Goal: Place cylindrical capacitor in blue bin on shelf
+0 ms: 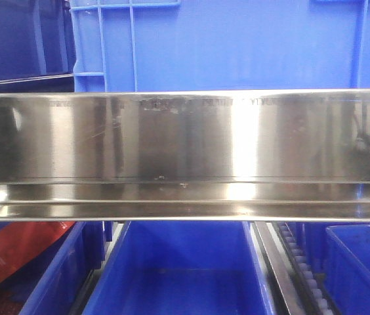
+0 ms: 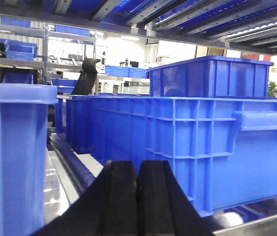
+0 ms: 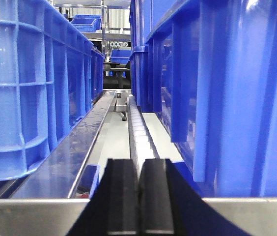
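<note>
The cylindrical capacitor is not in view. The shelf's mirror-like front rail crosses the whole front view, with a blue bin on the tier above and an open blue bin on the tier below. In the left wrist view my left gripper is shut, pads together with nothing between them, facing the side of a long blue bin. My right gripper is also shut and empty, just over the steel rail, pointing down the gap between two blue bins.
A roller track runs away between the bins ahead of the right gripper. A red flat item lies in the lower left bin. More blue bins stand at the lower right, with a roller track beside them.
</note>
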### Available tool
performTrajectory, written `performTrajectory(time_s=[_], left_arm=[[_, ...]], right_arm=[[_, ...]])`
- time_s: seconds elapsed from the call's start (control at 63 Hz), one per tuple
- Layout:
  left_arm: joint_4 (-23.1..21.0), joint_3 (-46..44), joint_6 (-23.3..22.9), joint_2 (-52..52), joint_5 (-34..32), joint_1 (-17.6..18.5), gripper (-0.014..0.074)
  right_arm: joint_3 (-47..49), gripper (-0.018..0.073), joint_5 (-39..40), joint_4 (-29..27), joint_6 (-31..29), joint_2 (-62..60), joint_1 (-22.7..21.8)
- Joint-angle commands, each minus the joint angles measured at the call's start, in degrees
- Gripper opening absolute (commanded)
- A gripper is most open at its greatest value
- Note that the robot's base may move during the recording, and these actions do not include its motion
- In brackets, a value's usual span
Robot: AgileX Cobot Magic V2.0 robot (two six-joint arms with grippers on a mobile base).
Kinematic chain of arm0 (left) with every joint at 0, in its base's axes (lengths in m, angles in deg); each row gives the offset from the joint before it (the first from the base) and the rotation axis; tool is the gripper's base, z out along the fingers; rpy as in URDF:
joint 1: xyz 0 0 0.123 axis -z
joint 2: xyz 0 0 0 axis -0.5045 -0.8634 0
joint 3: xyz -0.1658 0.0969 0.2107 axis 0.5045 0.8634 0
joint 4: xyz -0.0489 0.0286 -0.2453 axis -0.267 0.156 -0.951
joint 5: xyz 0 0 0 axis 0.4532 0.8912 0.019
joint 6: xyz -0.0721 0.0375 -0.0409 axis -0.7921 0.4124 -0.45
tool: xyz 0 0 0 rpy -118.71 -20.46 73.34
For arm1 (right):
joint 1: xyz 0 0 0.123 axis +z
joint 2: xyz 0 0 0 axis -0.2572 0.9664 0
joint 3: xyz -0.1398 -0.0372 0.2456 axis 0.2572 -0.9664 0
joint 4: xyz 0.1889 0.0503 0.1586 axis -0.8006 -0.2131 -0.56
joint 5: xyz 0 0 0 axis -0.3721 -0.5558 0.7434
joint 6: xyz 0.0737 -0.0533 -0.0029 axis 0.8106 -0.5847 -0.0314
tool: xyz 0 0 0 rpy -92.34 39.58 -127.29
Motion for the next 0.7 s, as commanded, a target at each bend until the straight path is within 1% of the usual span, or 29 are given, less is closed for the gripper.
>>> performTrajectory(time_s=[0.0,0.079,0.127,0.143,0.159,0.302,0.333,0.429,0.46,0.492,0.683], left_arm=[[0.82,1.29,0.27,0.92,0.48,-1.74,-0.0111],[0.82,3.7,0.41,1.79,1.98,-5.72,-0.0111],[0.82,5.83,0.41,1.79,1.83,-8.73,-0.0111],[0.82,6.42,0.41,1.79,1.67,-9.19,-0.0111],[0.82,7.19,0.41,1.79,1.23,-10.56,-0.0111],[0.82,10.63,0.41,1.79,0.64,-18.46,-0.0111],[0.82,11.16,0.41,1.79,0.49,-19.65,-0.0111],[0.82,11.6,0.41,1.79,-1.4,-21.95,-0.0111],[0.82,11.6,0.41,1.79,-2.83,-22.17,-0.0111],[0.82,11.6,0.41,1.79,-2.11,-22.38,-0.0111],[0.82,11.6,0.41,1.79,-2.48,-22.38,-0.0111]], right_arm=[[-0.1,-0.0168,1.33,-0.32,0.01,-0.16,-0.24],[-0.1,-0.0168,1.33,-0.32,0.01,-0.16,-0.24],[-0.1,-0.0168,1.33,-0.32,0.01,-0.16,-0.24],[-0.1,-0.0168,1.34,-0.32,0.01,-0.16,-0.24],[-0.1,-0.0168,1.44,-0.32,0.01,-0.16,-0.11],[-0.1,-0.0168,1.44,-0.32,0.01,-0.16,-0.11],[-0.1,-0.0168,1.44,-0.32,0.01,-0.16,-0.11],[-0.1,-0.0168,1.44,-0.32,0.01,-0.16,-0.11],[-0.1,-0.0168,1.44,-0.32,0.01,-0.16,-0.11],[-0.1,-0.0168,1.44,-0.32,0.01,-0.16,-0.11],[-0.1,-0.0168,1.44,-0.32,0.01,-0.16,-0.11]])
